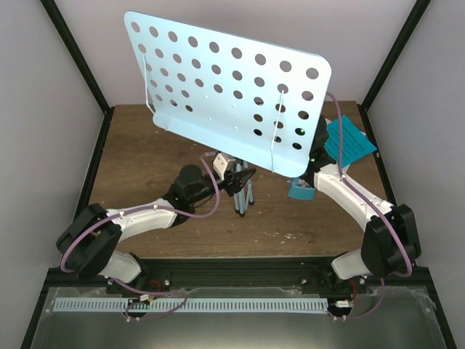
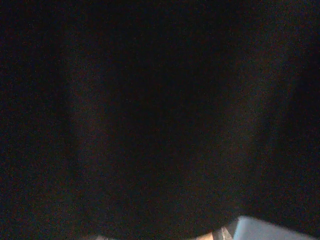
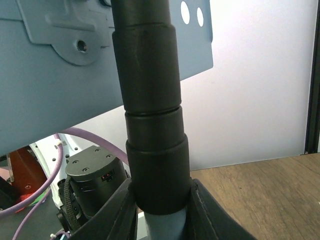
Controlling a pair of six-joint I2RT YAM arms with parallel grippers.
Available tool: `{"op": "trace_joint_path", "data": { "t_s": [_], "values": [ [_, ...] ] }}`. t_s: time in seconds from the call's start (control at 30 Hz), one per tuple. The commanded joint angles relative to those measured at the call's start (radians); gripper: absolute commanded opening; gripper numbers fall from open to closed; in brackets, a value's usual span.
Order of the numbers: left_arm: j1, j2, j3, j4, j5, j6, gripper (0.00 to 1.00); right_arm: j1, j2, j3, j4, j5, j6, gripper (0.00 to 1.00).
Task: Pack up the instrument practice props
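The pale blue perforated music stand (image 1: 225, 94) leans over the table's middle, its thin legs (image 1: 243, 198) folded together below. My right gripper (image 3: 160, 210) is shut on the stand's post, at the black collar (image 3: 152, 150) above the pale blue tube; in the top view its jaws are hidden under the stand's desk. My left gripper (image 1: 247, 174) reaches in from the left, its fingers about half open at the top of the legs. The left wrist view is almost wholly dark. A cyan music sheet (image 1: 350, 142) lies at the right. The teal metronome (image 1: 300, 191) peeks out beneath the desk.
The wooden table (image 1: 145, 160) is walled in by white panels and black frame posts (image 1: 76, 54). The left arm's black wrist motor (image 3: 92, 170) and purple cable (image 3: 55, 175) sit close behind the post. A grey tray (image 1: 232, 320) lies below the arm bases.
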Motion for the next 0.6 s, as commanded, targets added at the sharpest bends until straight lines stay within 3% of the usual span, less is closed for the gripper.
{"op": "trace_joint_path", "data": {
  "t_s": [0.0,0.13,0.33,0.47,0.57],
  "values": [
    [-0.018,0.007,-0.003,0.037,-0.021,-0.034,0.47,0.013,-0.056,-0.016,0.017,0.02,0.03,0.01],
    [-0.025,0.021,-0.003,0.045,-0.032,-0.04,0.49,0.013,-0.074,-0.046,0.044,0.037,0.041,0.01],
    [-0.034,0.052,0.021,0.044,-0.028,-0.045,0.64,0.015,-0.089,-0.082,0.088,0.054,0.07,0.01],
    [-0.043,0.082,0.038,0.049,-0.025,-0.042,0.63,0.015,-0.1,-0.096,0.098,0.062,0.077,0.01],
    [-0.048,0.099,0.043,0.063,-0.031,-0.048,0.54,0.015,-0.115,-0.108,0.104,0.073,0.081,0.01]
  ]
}}
